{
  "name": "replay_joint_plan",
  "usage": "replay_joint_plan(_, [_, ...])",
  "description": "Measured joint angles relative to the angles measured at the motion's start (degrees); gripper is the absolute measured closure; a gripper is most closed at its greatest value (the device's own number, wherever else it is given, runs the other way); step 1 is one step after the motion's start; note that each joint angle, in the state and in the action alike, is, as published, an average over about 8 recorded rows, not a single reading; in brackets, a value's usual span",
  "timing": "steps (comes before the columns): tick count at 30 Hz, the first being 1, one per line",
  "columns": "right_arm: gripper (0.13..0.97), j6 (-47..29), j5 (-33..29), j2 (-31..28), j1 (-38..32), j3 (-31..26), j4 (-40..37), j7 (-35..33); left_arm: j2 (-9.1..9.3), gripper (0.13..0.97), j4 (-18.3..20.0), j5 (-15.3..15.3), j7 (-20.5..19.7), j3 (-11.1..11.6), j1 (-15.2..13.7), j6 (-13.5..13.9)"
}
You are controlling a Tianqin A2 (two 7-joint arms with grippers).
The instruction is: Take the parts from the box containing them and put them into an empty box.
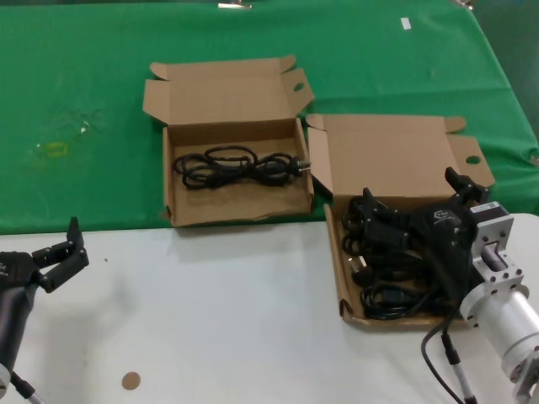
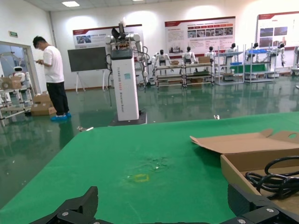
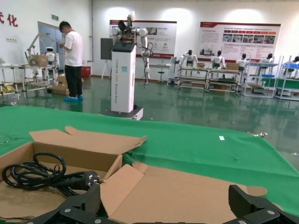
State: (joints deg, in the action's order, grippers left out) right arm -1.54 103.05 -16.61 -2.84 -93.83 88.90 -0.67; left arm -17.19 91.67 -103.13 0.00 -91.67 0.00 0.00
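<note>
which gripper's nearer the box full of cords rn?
Right. The right gripper hangs directly over the full box, above its pile of cords, fingers open. The left gripper is far off over the white table, also open.

Table: I see a white top [image 1: 227,320], green cloth [image 1: 101,109] behind.
On cloth: left box [image 1: 187,210].
Across cloth edge: right box [image 1: 344,296].
On white: brown disc [image 1: 130,380].
</note>
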Motion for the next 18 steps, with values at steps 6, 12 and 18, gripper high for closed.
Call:
replay_joint_plan(6, [0.129, 0.0, 0.0, 0.0, 0.0, 0.0, 0.0, 0.0, 0.00, 0.132, 0.0, 0.0, 0.0, 0.0, 0.0, 0.0])
replay_joint_plan(12, [0.129, 0.0, 0.0, 0.0, 0.0, 0.0, 0.0, 0.0, 0.00, 0.132, 0.0, 0.0, 0.0, 0.0, 0.0, 0.0])
replay_joint_plan(18, [0.129, 0.0, 0.0, 0.0, 0.0, 0.0, 0.0, 0.0, 0.00, 0.132, 0.0, 0.0, 0.0, 0.0, 0.0, 0.0])
